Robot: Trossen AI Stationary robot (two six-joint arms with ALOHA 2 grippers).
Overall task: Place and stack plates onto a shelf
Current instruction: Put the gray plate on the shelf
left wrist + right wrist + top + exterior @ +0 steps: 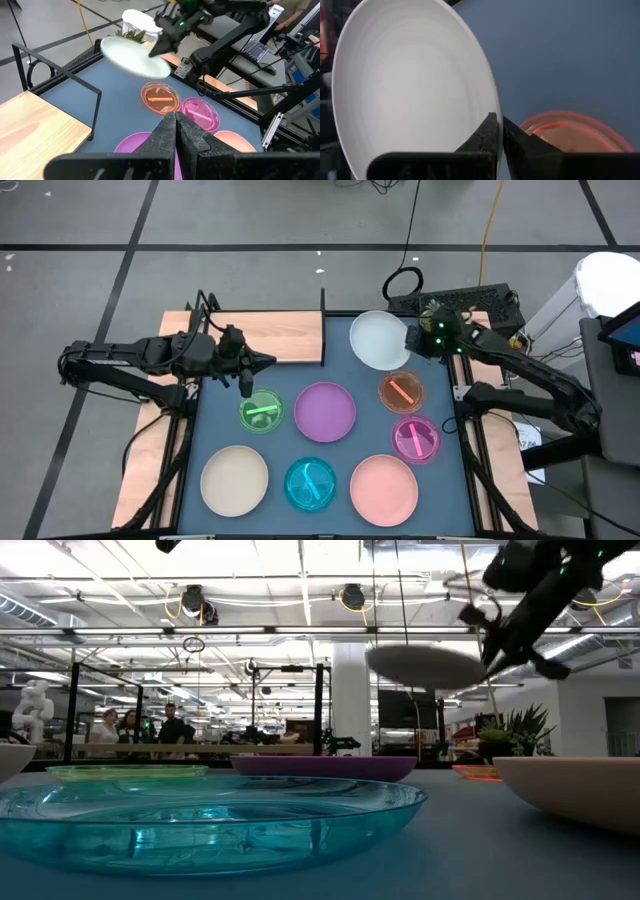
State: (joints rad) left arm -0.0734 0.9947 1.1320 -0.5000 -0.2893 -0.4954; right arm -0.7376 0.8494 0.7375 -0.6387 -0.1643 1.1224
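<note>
pale blue-white plate (379, 339) lifted off table, clamped at rim by right gripper (418, 340) fingers, hanging level just beside shelf (283, 337) end upright, not over board. left gripper (262, 362) fingers pressed together, holding nothing, at shelf's front edge above green plate (261, 411). rest on tabletop (345, 370) in front of shelf: purple plate (324, 411), orange plate (401, 391), magenta plate (416, 438), cream plate (234, 480), teal plate (311, 484), salmon pink plate (384, 487). shelf board bare.

Two dark jointed arms; green lights glow on the right arm (440, 335).
</note>
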